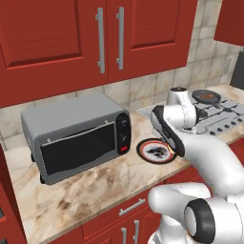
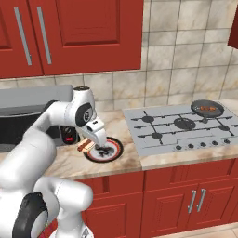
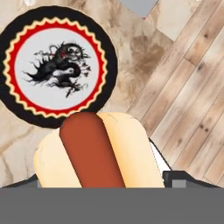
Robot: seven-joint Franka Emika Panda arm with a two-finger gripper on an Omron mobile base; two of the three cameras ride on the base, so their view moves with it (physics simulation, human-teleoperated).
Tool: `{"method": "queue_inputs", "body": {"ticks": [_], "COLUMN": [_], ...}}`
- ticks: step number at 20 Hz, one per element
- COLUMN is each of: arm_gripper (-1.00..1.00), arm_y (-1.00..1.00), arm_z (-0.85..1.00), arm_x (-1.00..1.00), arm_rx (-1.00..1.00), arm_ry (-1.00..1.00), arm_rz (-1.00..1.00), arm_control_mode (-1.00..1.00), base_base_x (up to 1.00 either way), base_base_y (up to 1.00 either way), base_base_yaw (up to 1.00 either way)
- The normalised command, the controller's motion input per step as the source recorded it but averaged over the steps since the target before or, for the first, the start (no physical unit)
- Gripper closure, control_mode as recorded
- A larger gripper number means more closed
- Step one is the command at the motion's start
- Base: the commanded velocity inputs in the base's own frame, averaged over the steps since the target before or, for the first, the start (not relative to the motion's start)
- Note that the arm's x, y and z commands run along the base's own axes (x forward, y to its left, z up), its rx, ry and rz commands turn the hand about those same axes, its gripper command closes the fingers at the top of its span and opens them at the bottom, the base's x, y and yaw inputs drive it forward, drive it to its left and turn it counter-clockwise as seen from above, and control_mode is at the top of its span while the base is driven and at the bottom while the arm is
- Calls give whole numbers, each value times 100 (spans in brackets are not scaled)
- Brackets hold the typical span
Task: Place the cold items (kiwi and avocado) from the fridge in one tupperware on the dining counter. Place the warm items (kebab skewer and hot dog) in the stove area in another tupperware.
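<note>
The gripper is pinching the hot dog, held just above the counter beside the plate with the dragon print. Farther off, the toaster oven sits to one side and the stove to the other, with a pan holding what may be the skewer. By my judgement 1 warm item is in hand, none boxed yet; the skewer, kiwi and avocado remain.

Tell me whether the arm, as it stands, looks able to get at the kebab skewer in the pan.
Probably not yet: the gripper is shut on the hot dog above the plate, and the pan with the kebab skewer sits at the stove's far corner.
</note>
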Motion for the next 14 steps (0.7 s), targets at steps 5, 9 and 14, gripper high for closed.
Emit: {"method": "queue_inputs", "body": {"ticks": [5, 9, 14], "arm_gripper": [100, 100, 100], "arm_y": [17, 25, 2], "arm_z": [59, 45, 2], "arm_x": [-100, -100, -47], "arm_rx": [0, 0, 1], "arm_ry": [0, 0, -3], "arm_rz": [3, 3, 10], "arm_control_mode": [-100, -100, -100], "base_base_x": [0, 0, 0], "base_base_y": [0, 0, 0], "base_base_yaw": [0, 0, 0]}}
